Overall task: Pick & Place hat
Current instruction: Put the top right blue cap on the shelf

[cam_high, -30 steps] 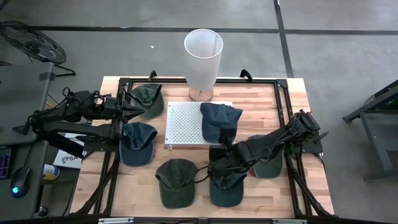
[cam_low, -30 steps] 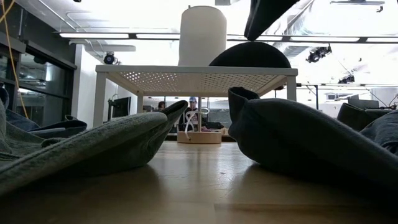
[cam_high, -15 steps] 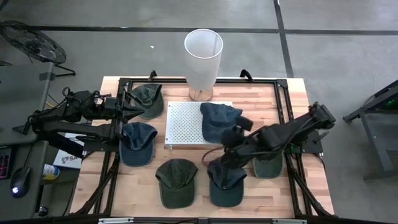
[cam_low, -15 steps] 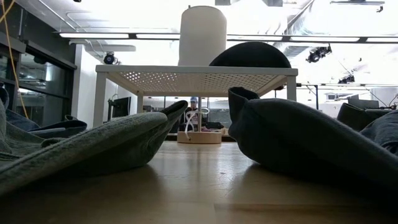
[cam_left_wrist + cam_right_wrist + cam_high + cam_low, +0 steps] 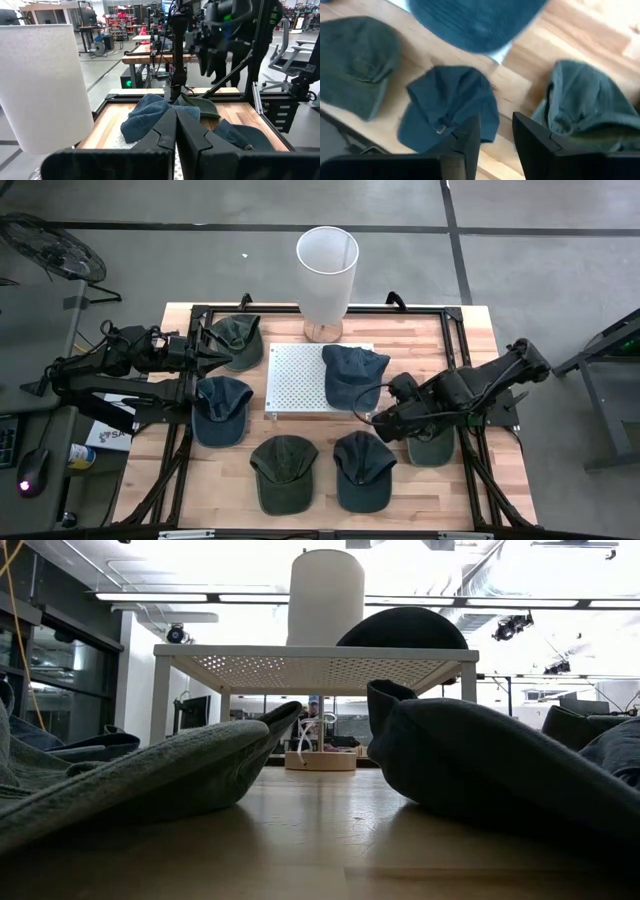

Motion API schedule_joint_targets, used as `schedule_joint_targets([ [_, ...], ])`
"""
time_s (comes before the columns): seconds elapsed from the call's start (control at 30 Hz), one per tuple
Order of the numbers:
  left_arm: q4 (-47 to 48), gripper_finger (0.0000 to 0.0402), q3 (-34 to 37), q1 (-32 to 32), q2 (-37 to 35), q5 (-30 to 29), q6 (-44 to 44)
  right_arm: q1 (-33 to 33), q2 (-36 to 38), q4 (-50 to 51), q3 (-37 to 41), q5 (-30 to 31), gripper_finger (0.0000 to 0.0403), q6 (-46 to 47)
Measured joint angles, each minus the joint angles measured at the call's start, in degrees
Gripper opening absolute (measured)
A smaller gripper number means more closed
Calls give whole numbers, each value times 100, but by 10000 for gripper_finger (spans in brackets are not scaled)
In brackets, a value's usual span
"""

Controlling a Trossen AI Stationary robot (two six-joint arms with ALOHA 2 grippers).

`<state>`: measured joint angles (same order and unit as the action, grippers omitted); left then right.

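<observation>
High view: I count six soft caps, one dark blue denim cap (image 5: pixel 352 374) on the white perforated stand (image 5: pixel 295 378), my right hand (image 5: pixel 378 417) empty, fingers apart, beside it.

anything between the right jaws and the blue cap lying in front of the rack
Nothing visible. The right gripper hangs with jaws apart, empty, well above the table, behind and to the right of the blue cap, with only open air between. A green cap lies off to the side, clear of the path.
</observation>
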<state>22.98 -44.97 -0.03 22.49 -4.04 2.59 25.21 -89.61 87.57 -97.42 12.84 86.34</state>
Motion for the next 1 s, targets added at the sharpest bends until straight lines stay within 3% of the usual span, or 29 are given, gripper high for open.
schedule_joint_targets([
  [0.23,2,3,2,2,-1,-4,9,131,-6,-64,879,-389,108,1013],
  [0.5,4,3,1,0,-1,-16,11,-130,127,119,1406,524,148,1438],
  [0.67,7,3,2,2,0,-15,11,-634,533,83,1830,738,155,1432],
  [1.0,9,3,0,0,-1,-12,7,-1715,1748,-1760,3516,1067,124,807],
])
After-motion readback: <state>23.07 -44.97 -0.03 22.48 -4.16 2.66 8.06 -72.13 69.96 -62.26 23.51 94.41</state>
